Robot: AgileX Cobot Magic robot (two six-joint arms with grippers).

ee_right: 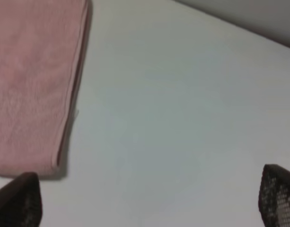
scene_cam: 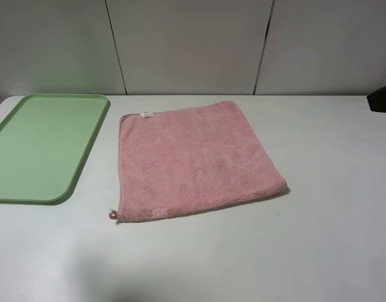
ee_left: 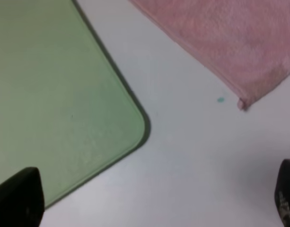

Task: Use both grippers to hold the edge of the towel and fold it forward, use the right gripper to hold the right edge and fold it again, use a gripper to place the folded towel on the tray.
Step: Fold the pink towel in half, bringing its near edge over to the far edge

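Observation:
A pink towel [scene_cam: 196, 160] lies flat on the white table, roughly square, with a small loop at its front left corner and a white label at its back left. Its right edge looks layered in the right wrist view [ee_right: 36, 80]. A green tray [scene_cam: 41, 145] lies to the towel's left. My left gripper [ee_left: 152, 201] is open and empty above the bare table, between the tray's corner [ee_left: 64, 104] and the towel's looped corner [ee_left: 230, 42]. My right gripper [ee_right: 152, 201] is open and empty above the table just right of the towel. Both grippers just show at the edges of the exterior high view.
The white table [scene_cam: 331, 239] runs back to a grey panelled wall [scene_cam: 193, 44]. A tiny teal speck [ee_left: 220, 100] lies on the table near the towel's looped corner.

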